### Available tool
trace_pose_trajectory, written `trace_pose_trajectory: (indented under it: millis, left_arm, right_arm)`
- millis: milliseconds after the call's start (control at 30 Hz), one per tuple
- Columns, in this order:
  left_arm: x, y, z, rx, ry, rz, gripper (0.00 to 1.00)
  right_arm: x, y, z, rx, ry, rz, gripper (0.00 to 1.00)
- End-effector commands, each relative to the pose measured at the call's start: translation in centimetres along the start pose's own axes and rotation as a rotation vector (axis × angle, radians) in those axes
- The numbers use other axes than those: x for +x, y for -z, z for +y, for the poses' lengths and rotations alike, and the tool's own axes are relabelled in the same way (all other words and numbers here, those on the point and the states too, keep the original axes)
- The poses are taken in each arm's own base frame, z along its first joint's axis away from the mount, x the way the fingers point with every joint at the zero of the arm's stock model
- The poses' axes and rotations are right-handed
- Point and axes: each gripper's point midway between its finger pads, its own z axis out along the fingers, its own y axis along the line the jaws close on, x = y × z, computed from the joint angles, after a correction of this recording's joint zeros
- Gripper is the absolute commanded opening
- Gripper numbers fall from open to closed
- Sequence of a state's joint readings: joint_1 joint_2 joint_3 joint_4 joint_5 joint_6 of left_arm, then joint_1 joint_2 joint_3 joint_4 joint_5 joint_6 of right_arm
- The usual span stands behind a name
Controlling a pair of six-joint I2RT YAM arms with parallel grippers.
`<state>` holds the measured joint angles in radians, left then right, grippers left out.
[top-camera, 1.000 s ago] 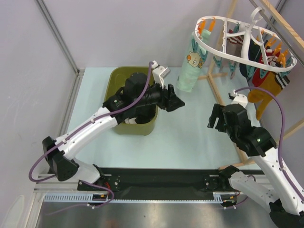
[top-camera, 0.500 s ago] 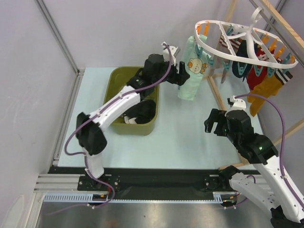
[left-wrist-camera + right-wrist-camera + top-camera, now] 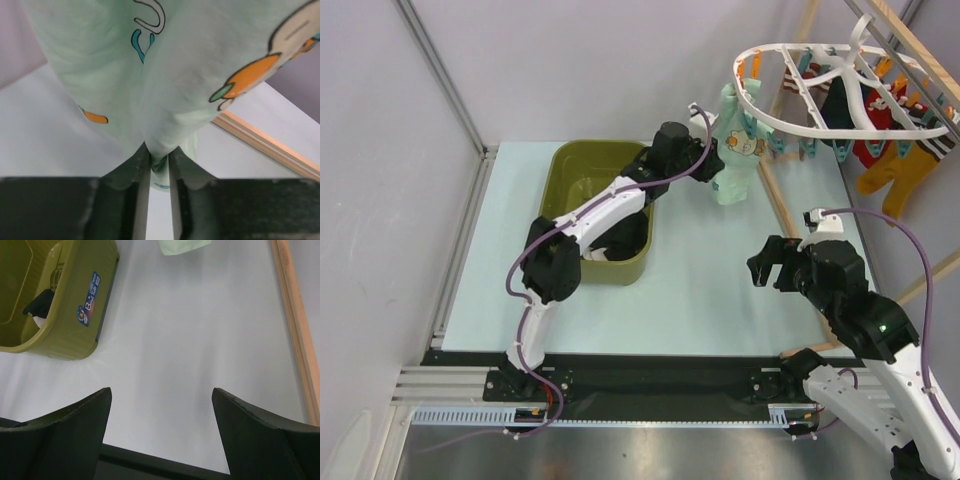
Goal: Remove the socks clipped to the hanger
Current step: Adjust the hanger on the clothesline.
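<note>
The left gripper [image 3: 712, 160] is pinching the lower part of the mint sock [image 3: 740, 150], which is hanging directly ahead of it from the nearest rim of the white hanger [image 3: 817, 125]. The olive tub [image 3: 565, 180] is sitting on the surface [image 3: 700, 290] behind this gripper, under its arm. The right gripper [image 3: 767, 262] is hovering over the surface with its jaws apart and nothing between them, while ahead of it and to its right the black sock [image 3: 836, 100], red sock [image 3: 872, 145] and mustard sock [image 3: 903, 178] are dangling from the hanger beside the wooden rack [image 3: 778, 210].
</note>
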<state>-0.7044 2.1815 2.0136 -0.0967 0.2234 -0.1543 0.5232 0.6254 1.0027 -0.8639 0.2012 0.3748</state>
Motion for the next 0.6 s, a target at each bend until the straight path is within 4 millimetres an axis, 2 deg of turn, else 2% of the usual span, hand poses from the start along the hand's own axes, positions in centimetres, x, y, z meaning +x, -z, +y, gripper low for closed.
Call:
trace_pose_trajectory:
  millis: [0,100,233,267,300,333,367,400,467,533,567]
  left_arm:
    - [-5.8,0.7,-0.1,0.03,-0.007,-0.155,0.22]
    - [-6.6,0.8,1.5,-0.01,0.026,-0.175,0.13]
    - [-8.6,0.9,5.2,-0.06,0.151,-0.229,0.13]
    - [-8.7,0.9,6.1,-0.067,0.188,-0.237,0.22]
    - [-8.3,0.8,8.3,-0.087,0.231,-0.237,0.29]
    - [-9.1,0.9,8.9,-0.073,0.302,-0.273,0.35]
    - [-9.5,1.1,9.4,-0.051,0.339,-0.285,0.5]
    - [-9.8,1.5,11.1,-0.062,0.381,-0.304,0.59]
    - [-10.5,2.4,12.0,-0.041,0.458,-0.315,0.63]
    - [-12.1,3.8,11.1,-0.011,0.439,-0.333,0.64]
    - [-12.0,4.2,10.9,-0.012,0.428,-0.326,0.68]
  right_arm:
    - [-1.6,1.3,0.2,-0.018,0.011,-0.056,0.88]
    - [-1.5,1.5,0.3,-0.026,0.008,-0.055,0.88]
    - [-1.1,1.8,0.1,-0.018,-0.001,-0.04,0.88]
    - [-1.2,1.9,0.1,-0.02,-0.003,-0.044,0.88]
    - [-1.2,2.0,0.1,-0.021,-0.005,-0.047,0.88]
    - [-1.2,2.2,0.0,-0.022,-0.009,-0.051,0.88]
    - [-1.2,2.3,0.0,-0.021,-0.016,-0.049,0.89]
    - [-1.2,2.4,0.0,-0.017,-0.024,-0.047,0.88]
    - [-1.4,2.8,-0.1,-0.013,-0.036,-0.05,0.88]
    - [-1.3,3.0,-0.2,-0.007,-0.048,-0.05,0.88]
    - [-1.3,3.0,-0.4,0.001,-0.057,-0.054,0.88]
